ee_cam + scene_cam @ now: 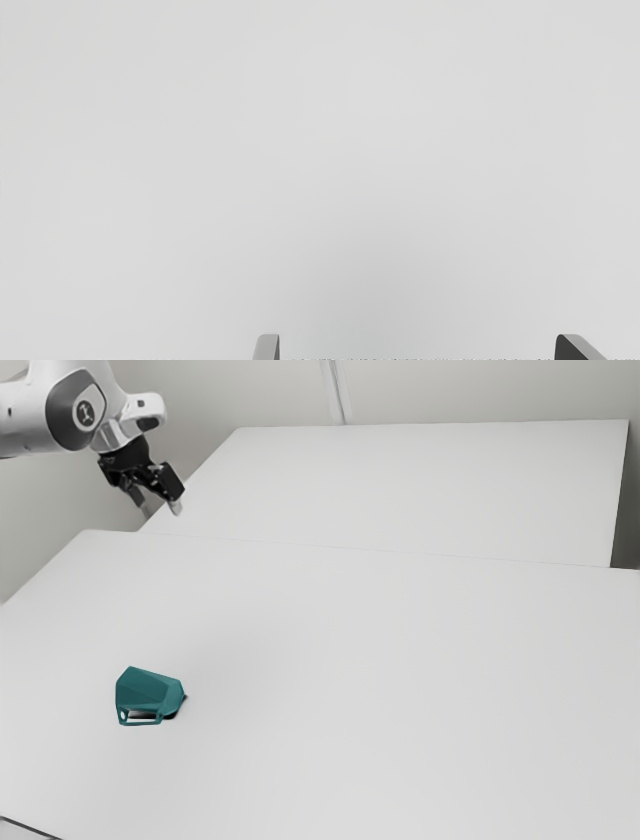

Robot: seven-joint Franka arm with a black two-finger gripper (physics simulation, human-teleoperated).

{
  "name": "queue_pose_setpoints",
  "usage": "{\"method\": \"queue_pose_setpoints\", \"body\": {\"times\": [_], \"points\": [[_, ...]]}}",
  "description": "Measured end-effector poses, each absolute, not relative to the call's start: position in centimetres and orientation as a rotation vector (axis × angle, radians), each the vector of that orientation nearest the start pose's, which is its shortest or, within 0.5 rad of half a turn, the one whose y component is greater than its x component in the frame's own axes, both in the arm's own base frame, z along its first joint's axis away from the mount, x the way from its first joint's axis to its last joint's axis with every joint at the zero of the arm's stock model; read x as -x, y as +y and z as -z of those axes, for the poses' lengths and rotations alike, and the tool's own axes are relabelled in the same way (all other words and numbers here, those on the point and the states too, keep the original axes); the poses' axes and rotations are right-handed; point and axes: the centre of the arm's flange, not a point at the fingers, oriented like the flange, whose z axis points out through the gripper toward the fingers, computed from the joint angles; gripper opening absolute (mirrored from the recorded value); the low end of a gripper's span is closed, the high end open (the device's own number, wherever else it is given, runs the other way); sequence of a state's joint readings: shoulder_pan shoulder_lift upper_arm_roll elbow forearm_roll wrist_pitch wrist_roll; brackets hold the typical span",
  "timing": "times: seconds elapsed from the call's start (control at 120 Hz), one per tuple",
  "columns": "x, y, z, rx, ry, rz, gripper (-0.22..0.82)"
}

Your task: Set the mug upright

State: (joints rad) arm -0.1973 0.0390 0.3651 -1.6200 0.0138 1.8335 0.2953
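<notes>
1. the teal mug [150,690] lay on its side on the pale counter [380,690], so it was not upright.
2. its body had flat, angled faces, and its handle [138,723] was on the side nearer the exterior camera, low by the counter. which end held the mouth could not be told for certain.
3. a small dark patch showed at the mug's lower edge, beside the handle, toward the exterior view's right.
4. the black fingers [160,509] were well apart from the mug, raised higher than it and beyond its far side as the exterior camera saw it.
5. in the wrist view the fingers [417,345] were spread wide, one on each side of a broad gap, with a soft shade on the pale surface between them.
6. the white arm [35,410] came in from the exterior view's upper left, also higher than the mug, and its hand end angled downward.
7. farther beyond the mug, past a thin seam, was another flat white surface [420,480], reaching toward the exterior view's right.
8. a pale wall [480,390] stood behind that, farthest from the mug, with an upright strip [337,390] running down it.
</notes>
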Motion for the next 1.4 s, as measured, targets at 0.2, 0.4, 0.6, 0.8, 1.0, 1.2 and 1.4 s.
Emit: {"method": "queue_pose_setpoints", "body": {"times": [0.2, 0.4, 0.6, 0.8, 1.0, 1.2, 1.4], "points": [[-53.2, 8.2, -57.3, 3.198, 0.215, 0.223, 0.6], [-46.0, 15.9, -50.6, 3.359, -0.18, 0.211, 0.6], [-45.7, 19.4, -43.9, 3.468, -0.386, 0.128, 0.6], [-45.2, 24.1, -39.3, 3.537, -0.478, 0.124, 0.6], [-43.9, 28.1, -35.2, 3.6, -0.461, 0.105, 0.6], [-43.5, 29.8, -31.2, 3.688, -0.343, 0.089, 0.6], [-45.4, 29.4, -30.4, 3.749, -0.101, 0.217, 0.6]]}}
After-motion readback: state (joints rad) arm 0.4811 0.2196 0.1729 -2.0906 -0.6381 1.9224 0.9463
